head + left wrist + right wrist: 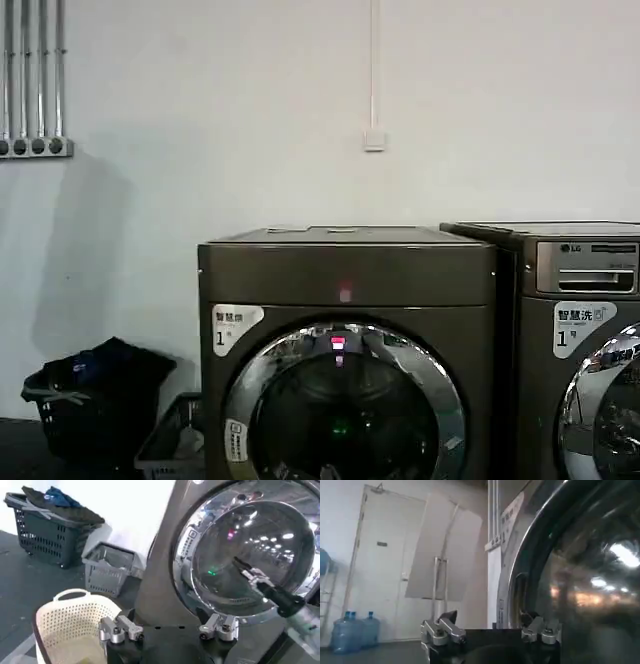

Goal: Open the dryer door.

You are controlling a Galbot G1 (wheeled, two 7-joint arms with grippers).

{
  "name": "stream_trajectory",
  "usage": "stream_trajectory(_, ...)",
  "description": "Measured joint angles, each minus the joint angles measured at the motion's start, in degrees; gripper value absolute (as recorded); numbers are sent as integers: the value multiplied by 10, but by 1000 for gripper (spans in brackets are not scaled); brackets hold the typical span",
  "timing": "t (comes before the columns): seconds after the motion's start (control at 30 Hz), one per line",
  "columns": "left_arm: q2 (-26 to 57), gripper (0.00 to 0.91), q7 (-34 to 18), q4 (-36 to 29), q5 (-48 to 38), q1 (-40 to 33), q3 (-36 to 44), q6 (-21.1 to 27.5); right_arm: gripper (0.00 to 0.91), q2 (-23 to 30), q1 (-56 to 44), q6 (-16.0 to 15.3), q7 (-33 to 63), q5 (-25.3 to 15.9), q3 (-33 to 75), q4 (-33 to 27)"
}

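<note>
The dryer door (pixel 345 405) is a round chrome ring around dark glass, low on the plain dark grey-brown machine (pixel 345 270), and it looks shut against the front. In the left wrist view the dryer door (pixel 250 555) fills the right side. My left gripper (pixel 169 628) is open and empty, low in front of the machine and short of the door. My right gripper (pixel 490 630) is open too, close beside the door's chrome ring (pixel 530 550). Its dark arm and silver fingers (pixel 256 575) show in front of the glass.
An LG machine (pixel 580 330) stands right of the dryer. A dark basket of clothes (pixel 90 400) and a grey basket (pixel 175 445) sit on the floor to the left. A cream laundry basket (pixel 70 625) is below the left gripper. Water bottles (pixel 352 630) stand by a far wall.
</note>
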Motion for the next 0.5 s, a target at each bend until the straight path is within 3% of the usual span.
stream_trajectory(0.5, -2, 907, 0, 0, 0, 0, -1, -3, 907, 59, 51, -18, -19, 11, -17, -93)
